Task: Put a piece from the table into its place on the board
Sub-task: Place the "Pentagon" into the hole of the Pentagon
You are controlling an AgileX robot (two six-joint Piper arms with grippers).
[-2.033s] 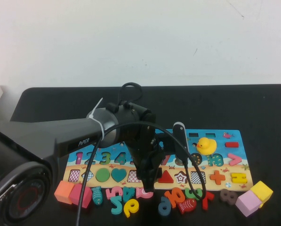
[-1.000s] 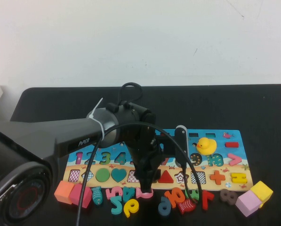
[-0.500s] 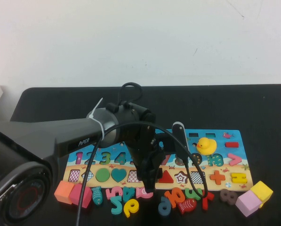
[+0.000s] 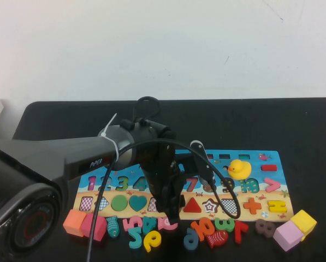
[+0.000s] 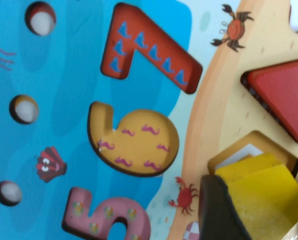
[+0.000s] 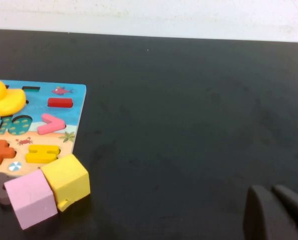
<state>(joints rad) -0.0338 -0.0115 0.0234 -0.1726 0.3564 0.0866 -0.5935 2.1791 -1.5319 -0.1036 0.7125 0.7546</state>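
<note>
Pentagon (image 5: 261,187), gripped in your left gripper (image 4: 168,206), hangs tilted over its recess (image 5: 248,150) on the board (image 4: 261,164). Next: level, align, lower, release. Right gripper (image 6: 276,212) parked aside, fingers together.

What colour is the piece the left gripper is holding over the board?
Yellow. The piece shows best in the left wrist view.

Small flat yellow wooden pentagon (image 5: 261,187) held tilted in my left end effector (image 5: 238,210), one edge dipping into the pale pentagon-shaped recess (image 5: 238,152), not seated. Recess sits on the sandy strip of the long blue-and-sand puzzle board (image 4: 272,188), beside the red triangle.
</note>
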